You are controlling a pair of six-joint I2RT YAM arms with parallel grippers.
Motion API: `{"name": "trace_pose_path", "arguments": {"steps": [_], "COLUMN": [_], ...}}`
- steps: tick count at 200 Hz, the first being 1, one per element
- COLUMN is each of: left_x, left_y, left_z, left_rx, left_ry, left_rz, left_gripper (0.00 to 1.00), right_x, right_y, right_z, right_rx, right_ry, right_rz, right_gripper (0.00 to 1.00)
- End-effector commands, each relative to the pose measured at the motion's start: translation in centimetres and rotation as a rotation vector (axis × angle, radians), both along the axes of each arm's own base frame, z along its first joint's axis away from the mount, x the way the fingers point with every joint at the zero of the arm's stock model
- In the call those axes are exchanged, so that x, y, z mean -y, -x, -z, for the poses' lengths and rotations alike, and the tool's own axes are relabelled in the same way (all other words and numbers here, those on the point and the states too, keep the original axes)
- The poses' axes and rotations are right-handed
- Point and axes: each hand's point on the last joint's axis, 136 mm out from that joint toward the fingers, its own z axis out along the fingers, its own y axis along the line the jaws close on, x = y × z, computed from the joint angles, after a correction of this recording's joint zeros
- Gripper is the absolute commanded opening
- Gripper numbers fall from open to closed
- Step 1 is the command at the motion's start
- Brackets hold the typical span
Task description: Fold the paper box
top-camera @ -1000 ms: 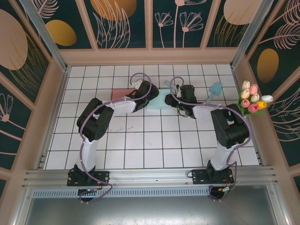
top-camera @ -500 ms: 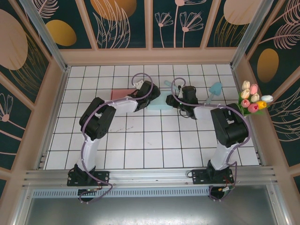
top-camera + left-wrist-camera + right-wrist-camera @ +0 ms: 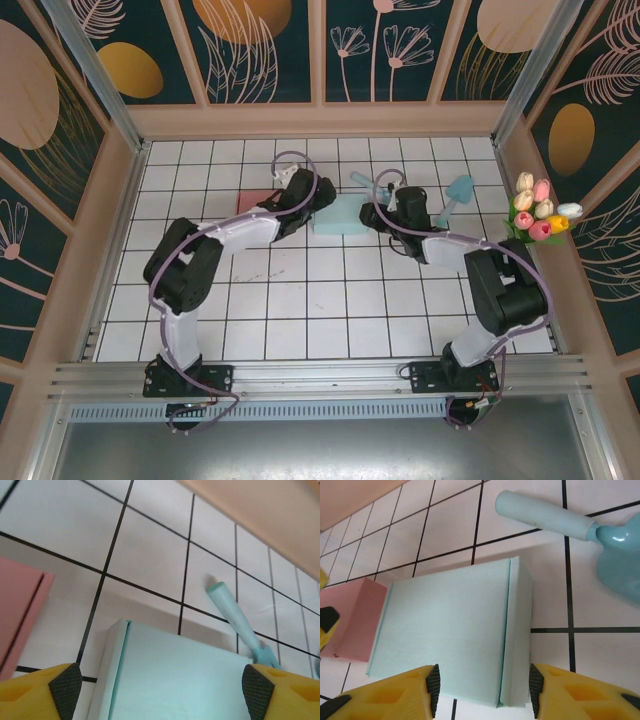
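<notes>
Top external: I work on a table (image 3: 300, 300) of glossy white square tiles with dark grout lines. It is fenced by pale wooden frames around walls (image 3: 260, 50) of dark teal panels, printed with gold ovals and line-drawn flowers. A bunch of tulips (image 3: 540, 212) sits at the right edge. The paper box (image 3: 340, 215), pale blue and flat-topped, lies in the upper middle of the frame, with a pink box (image 3: 255, 200) just beside it on the left. My left gripper (image 3: 320, 198) reaches it from the left and my right gripper (image 3: 383, 212) from the right.

Left wrist: my yellow fingers, tipped with dark grainy pads (image 3: 67, 685), sit in the two bottom corners, spread wide and holding nothing. The paper box (image 3: 175, 675) lies in the lower middle, matte, with a narrow folded strip along its left side. The pink box (image 3: 20, 610) shows at the left edge. The smooth round handle of a pale blue scoop (image 3: 235, 615) slants down the right.

Right wrist: my pads (image 3: 434, 682) stand about half apart at the bottom, gripping nothing, above the near edge of the paper box (image 3: 450, 625). Its card is smooth, with a crease near the right side. The pink box (image 3: 352, 620) is at lower left and the scoop (image 3: 545, 515) at upper right.
</notes>
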Motion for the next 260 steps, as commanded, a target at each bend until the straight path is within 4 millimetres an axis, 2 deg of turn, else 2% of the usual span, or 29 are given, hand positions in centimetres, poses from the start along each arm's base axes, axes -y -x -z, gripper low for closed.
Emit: {"name": "trace_pose_path", "arguments": {"steps": [1, 5, 13, 16, 24, 34, 35, 36, 37, 39, 43, 54, 75, 110, 144, 159, 179, 198, 207, 246, 250, 260], "left_x": [-0.9, -1.1, -1.3, -1.3, -1.6, -2.3, -2.4, -2.4, -2.5, -2.6, -3.0, -4.1, -6.9, -12.2, -18.2, -21.0, -23.6, -25.5, -26.0, -26.3, -26.3, -26.6], "left_y": [1.1, 1.5, 2.4, 2.8, 3.9, 5.6, 5.7, 5.8, 6.0, 6.3, 6.8, 8.3, 10.9, 14.7, 17.9, 19.3, 20.9, 21.8, 21.7, 21.3, 21.3, 21.3], "left_z": [-3.0, -3.3, -3.7, -4.8, -5.9, -6.2, -6.3, -6.4, -6.3, -6.5, -6.8, -7.3, -7.9, -8.8, -8.6, -8.1, -7.0, -6.2, -5.4, -4.5, -4.4, -4.4], "left_rx": [0.107, 0.122, 0.153, 0.185, 0.238, 0.277, 0.281, 0.286, 0.287, 0.297, 0.313, 0.351, 0.409, 0.495, 0.550, 0.588, 0.644, 0.685, 0.649, 0.592, 0.587, 0.581], "left_ry": [-0.035, -0.036, -0.041, -0.028, -0.021, -0.028, -0.028, -0.029, -0.031, -0.030, -0.032, -0.040, -0.057, -0.101, -0.167, -0.159, -0.128, -0.079, -0.102, -0.149, -0.154, -0.157], "left_rz": [0.075, 0.085, 0.123, 0.139, 0.180, 0.218, 0.220, 0.221, 0.225, 0.229, 0.236, 0.248, 0.216, 0.111, -0.052, -0.156, -0.257, -0.351, -0.383, -0.403, -0.405, -0.420], "left_gripper": [0.85, 0.86, 0.98, 0.99, 0.98, 0.98, 0.98, 0.98, 0.98, 0.98, 0.99, 0.99, 0.98, 0.99, 0.98, 0.98, 0.98, 0.98, 0.99, 0.99, 0.99, 0.98], "right_x": [0.2, 0.2, 0.2, 0.1, 0.1, 0.1, 0.0, 0.0, 0.0, 0.0, -0.1, 0.0, -1.3, -2.3, -1.4, -0.3, 0.9, 2.3, 3.2, 6.6, 6.5, 8.4], "right_y": [1.3, 1.5, 2.1, 2.3, 2.9, 3.6, 3.7, 3.9, 3.9, 4.0, 4.4, 5.0, 6.6, 7.7, 8.2, 8.2, 8.1, 7.5, 7.2, 6.0, 6.1, 5.5], "right_z": [-1.6, -1.8, -2.2, -2.4, -2.7, -3.1, -3.1, -3.3, -3.3, -3.3, -3.4, -3.9, -4.6, -5.3, -6.5, -7.7, -9.7, -11.4, -12.3, -16.2, -16.4, -16.8], "right_rx": [0.056, 0.063, 0.079, 0.085, 0.101, 0.122, 0.123, 0.129, 0.129, 0.134, 0.141, 0.164, 0.198, 0.219, 0.254, 0.291, 0.342, 0.367, 0.382, 0.483, 0.492, 0.498], "right_ry": [0.039, 0.047, 0.062, 0.068, 0.091, 0.117, 0.121, 0.126, 0.126, 0.132, 0.142, 0.165, 0.187, 0.179, 0.165, 0.162, 0.175, 0.223, 0.243, 0.248, 0.242, 0.250], "right_rz": [0.009, 0.011, 0.015, 0.015, 0.022, 0.028, 0.029, 0.029, 0.029, 0.030, 0.030, 0.041, 0.024, -0.017, 0.015, 0.066, 0.117, 0.192, 0.237, 0.334, 0.323, 0.366], "right_gripper": [0.57, 0.57, 0.57, 0.58, 0.62, 0.67, 0.70, 0.86, 0.86, 0.96, 0.99, 0.99, 0.99, 0.99, 0.99, 0.99, 0.99, 0.99, 0.99, 0.99, 0.99, 0.99]}}
